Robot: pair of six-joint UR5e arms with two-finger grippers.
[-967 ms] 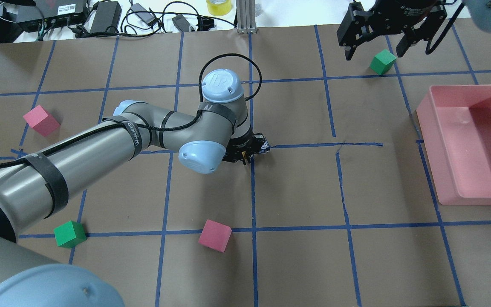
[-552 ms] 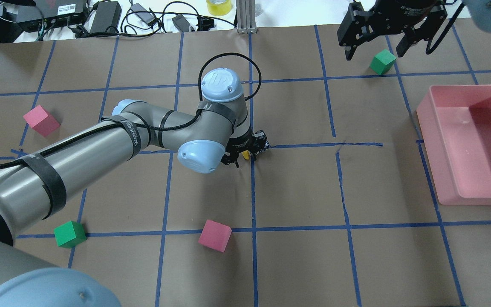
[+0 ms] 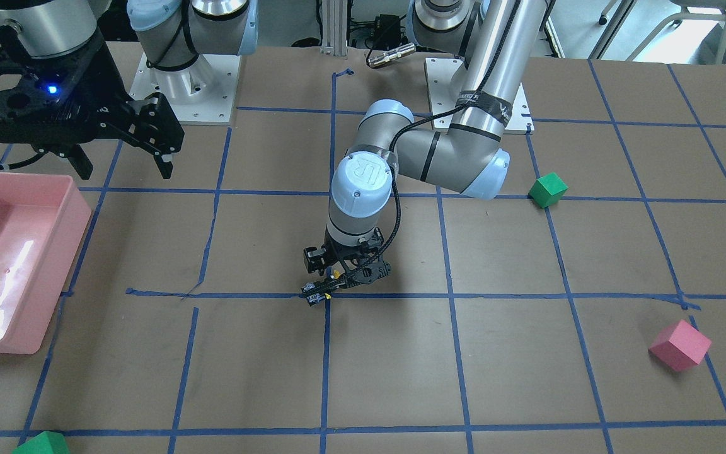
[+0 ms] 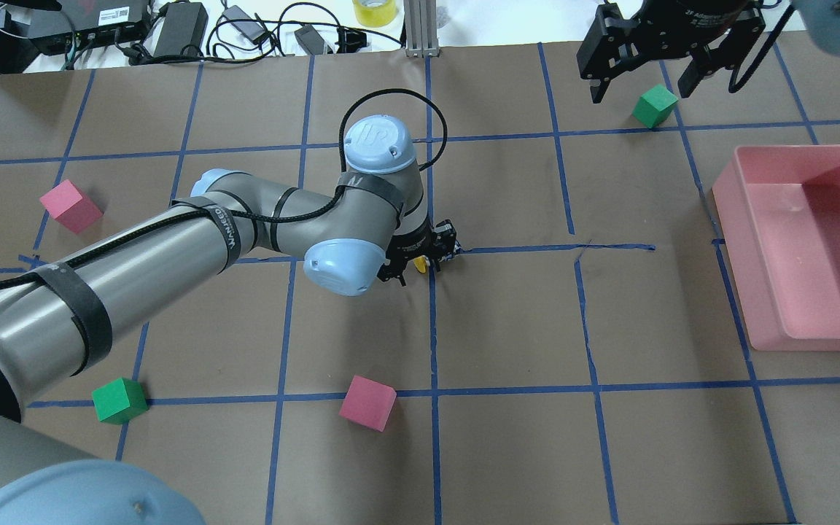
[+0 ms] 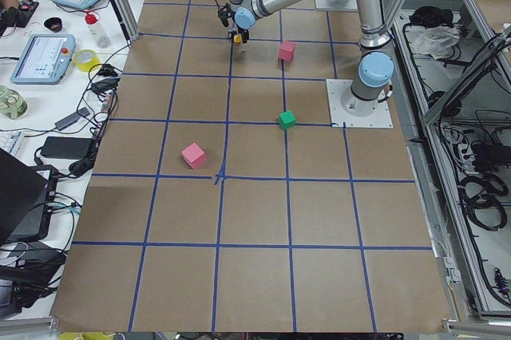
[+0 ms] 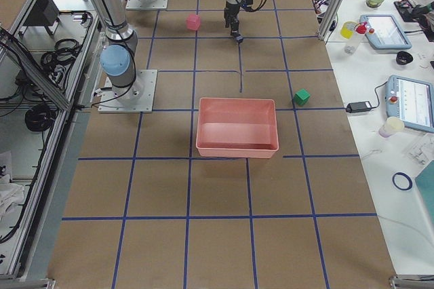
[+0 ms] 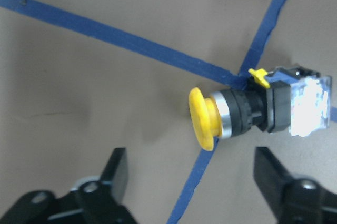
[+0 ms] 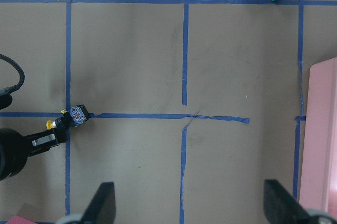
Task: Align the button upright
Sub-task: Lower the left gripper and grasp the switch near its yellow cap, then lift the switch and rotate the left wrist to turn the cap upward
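Push-button switch lying on its side on a tape crossing, just ahead of the left gripper, between its wide-spread, empty jaws, not touching, right gripper likewise open and empty

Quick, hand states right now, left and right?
Left hand: open, holding nothing; the button lies on its side, ungripped.
Right hand: open, holding nothing.
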